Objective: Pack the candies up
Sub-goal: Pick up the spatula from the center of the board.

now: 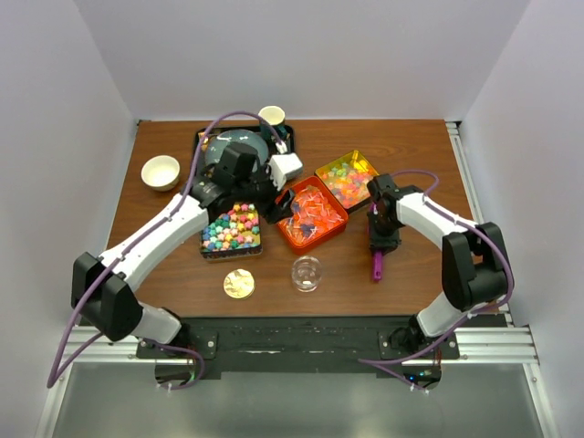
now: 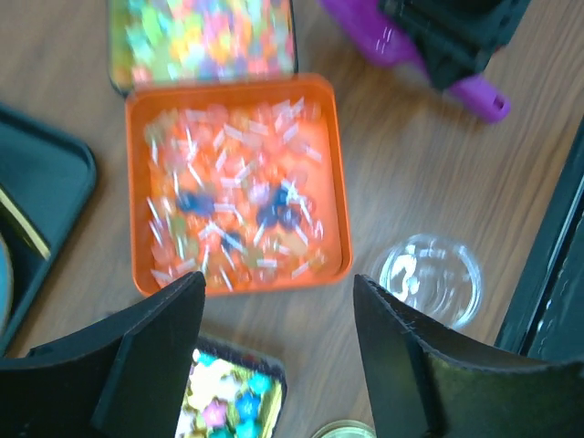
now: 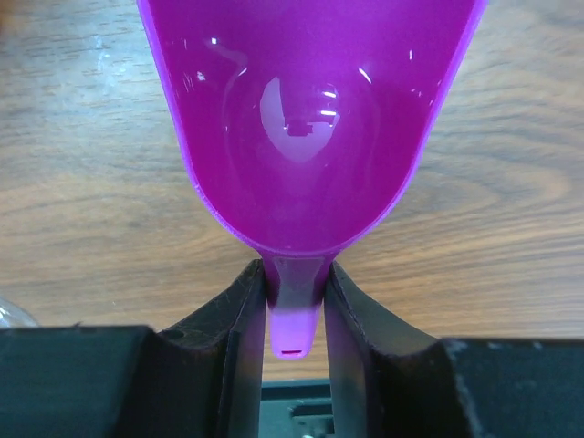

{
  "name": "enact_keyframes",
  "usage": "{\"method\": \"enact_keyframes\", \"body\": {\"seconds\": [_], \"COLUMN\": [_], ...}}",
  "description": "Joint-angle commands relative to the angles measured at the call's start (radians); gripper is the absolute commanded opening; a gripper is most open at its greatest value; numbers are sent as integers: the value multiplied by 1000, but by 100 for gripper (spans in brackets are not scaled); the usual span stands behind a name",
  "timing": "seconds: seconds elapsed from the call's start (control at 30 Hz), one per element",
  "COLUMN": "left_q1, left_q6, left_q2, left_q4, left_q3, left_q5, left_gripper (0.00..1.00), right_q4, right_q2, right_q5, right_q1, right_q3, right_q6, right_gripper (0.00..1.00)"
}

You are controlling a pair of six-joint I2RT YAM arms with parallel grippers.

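Three kinds of candies are lying in trays: stars, wrapped pieces and cubes. Right claw is gripping the purple scoop, whose axis is running twelve-to-six, with the wrapped pieces at its ten o'clock. Left claw is hanging open over them and is the nearer. Clear cup is appearing empty.

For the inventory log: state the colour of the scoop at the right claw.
Purple. The scoop shows best in the right wrist view.
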Motion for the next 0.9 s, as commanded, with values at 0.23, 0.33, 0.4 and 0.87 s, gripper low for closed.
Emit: {"method": "enact_keyframes", "body": {"seconds": [0.23, 0.33, 0.4, 0.87], "left_q1": [28, 37, 59, 276], "left_q6": [-161, -112, -124, -214], "left_q2": [69, 67, 44, 268], "left_q4": [67, 123, 241, -72], "left_q3": [461, 465, 408, 477], "left_q5": [-83, -68, -33, 264], "left_gripper": [100, 100, 100, 74], "right_q4": [13, 203, 277, 205], "right_q2": [-148, -181, -180, -105], "right_q5": [111, -63, -151, -339], "right_q1": [-9, -10, -9, 200], "right_q3": [316, 265, 262, 337], "right_q6": [-534, -669, -745, -1169], "right_gripper": [0, 0, 0, 0]}}
